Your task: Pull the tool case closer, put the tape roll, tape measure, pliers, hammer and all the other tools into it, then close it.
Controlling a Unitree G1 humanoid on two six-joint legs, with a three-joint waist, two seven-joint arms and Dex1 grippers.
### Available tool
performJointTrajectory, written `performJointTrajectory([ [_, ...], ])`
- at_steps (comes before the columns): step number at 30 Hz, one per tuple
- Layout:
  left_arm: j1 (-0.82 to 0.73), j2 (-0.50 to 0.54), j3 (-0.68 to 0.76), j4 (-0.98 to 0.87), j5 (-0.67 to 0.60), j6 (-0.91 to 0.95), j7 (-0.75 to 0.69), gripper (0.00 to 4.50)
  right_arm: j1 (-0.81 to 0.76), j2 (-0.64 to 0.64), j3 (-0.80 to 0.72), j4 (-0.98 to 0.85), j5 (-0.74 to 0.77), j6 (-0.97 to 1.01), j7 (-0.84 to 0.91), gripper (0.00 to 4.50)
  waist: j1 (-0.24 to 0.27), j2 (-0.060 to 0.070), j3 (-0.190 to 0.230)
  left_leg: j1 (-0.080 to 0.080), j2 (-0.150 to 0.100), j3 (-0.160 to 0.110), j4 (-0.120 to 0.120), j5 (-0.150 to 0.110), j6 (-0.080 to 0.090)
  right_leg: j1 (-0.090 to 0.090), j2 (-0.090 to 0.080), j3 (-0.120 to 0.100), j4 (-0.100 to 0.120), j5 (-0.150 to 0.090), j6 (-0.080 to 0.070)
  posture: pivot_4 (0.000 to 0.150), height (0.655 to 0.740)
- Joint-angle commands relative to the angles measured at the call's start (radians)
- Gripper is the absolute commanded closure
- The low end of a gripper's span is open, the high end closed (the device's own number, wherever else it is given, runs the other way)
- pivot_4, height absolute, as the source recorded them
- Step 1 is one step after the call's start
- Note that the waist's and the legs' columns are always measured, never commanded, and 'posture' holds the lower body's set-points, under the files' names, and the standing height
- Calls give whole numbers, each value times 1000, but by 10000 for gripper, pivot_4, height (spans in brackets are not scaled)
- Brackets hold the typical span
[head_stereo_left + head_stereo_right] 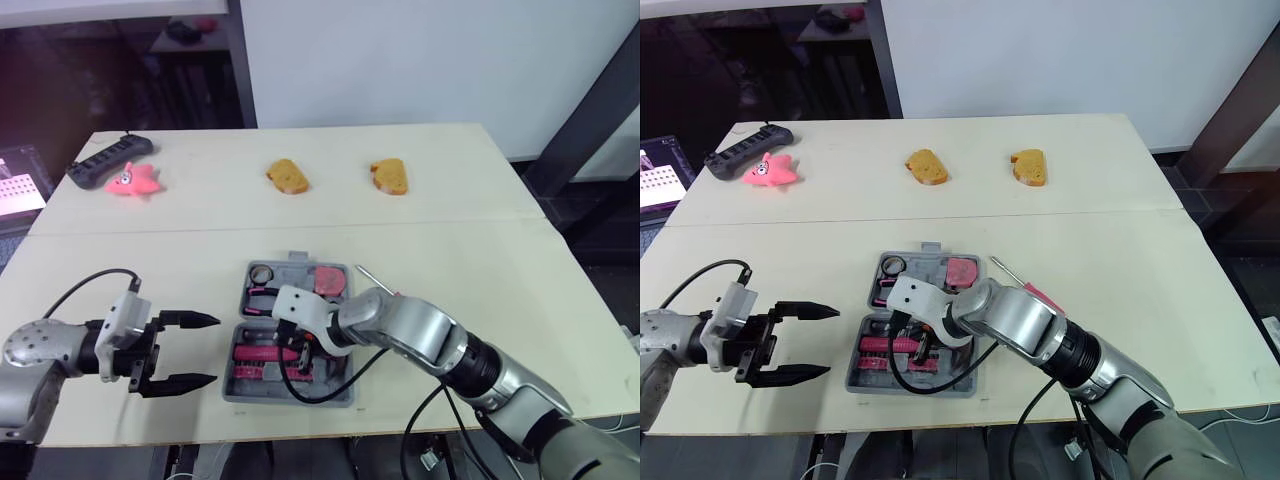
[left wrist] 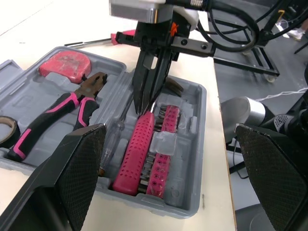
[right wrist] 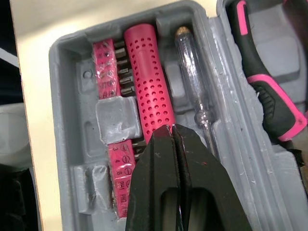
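Right pincer shut tight, tips resting on the pink handle in the tool case.
It grips nothing. The case lies open on the table directly beneath it, with the pliers beyond its tips. Closed tips on a round handle could skid off and jolt the unheld case, because the left pincer hangs wide open and empty, apart from it. The arm could also sweep away a pink-handled tool behind the right pincer.

Tape roll cut off at edge; pliers partly cropped
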Motion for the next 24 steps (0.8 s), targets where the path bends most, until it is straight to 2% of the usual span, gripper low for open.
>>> performJointTrajectory([
  [1, 5, 8, 24, -14, -14, -4, 1, 0, 15, 10, 11, 10, -20, -15, 12, 44135, -1, 0, 0, 0, 0, 0, 0, 0, 0, 0, 0, 0, 0, 0, 0, 1500, 7400],
  [8, -6, 10, 22, -4, -13, -1, 1, 0, 54, 22, 25, 65, -65, -44, 13, 44135, -1, 0, 0, 0, 0, 0, 0, 0, 0, 0, 0, 0, 0, 0, 0, 1500, 7400],
  [16, -8, 12, 25, -8, -14, 3, 4, 0, 142, -25, 89, 123, -134, -115, 56, 44135, 1, 0, -1, 2, 0, 0, 0, 0, 0, 3, 0, 0, 0, 0, 0, 1500, 7400],
  [22, -3, 13, 27, -17, -15, 7, 10, 0, 244, 25, -54, 85, -175, -560, 96, 44135, 0, -1, -2, 4, 0, 0, 0, 0, 0, 5, 0, 0, -1, 0, 0, 1500, 7400],
  [24, -2, 14, 29, -20, -17, 8, 12, 0, 278, 33, -112, 73, -160, -648, 121, 44135, -2, -1, -1, 4, 0, 0, 0, 0, 0, 4, 0, 0, -1, 0, 0, 1500, 7400],
])
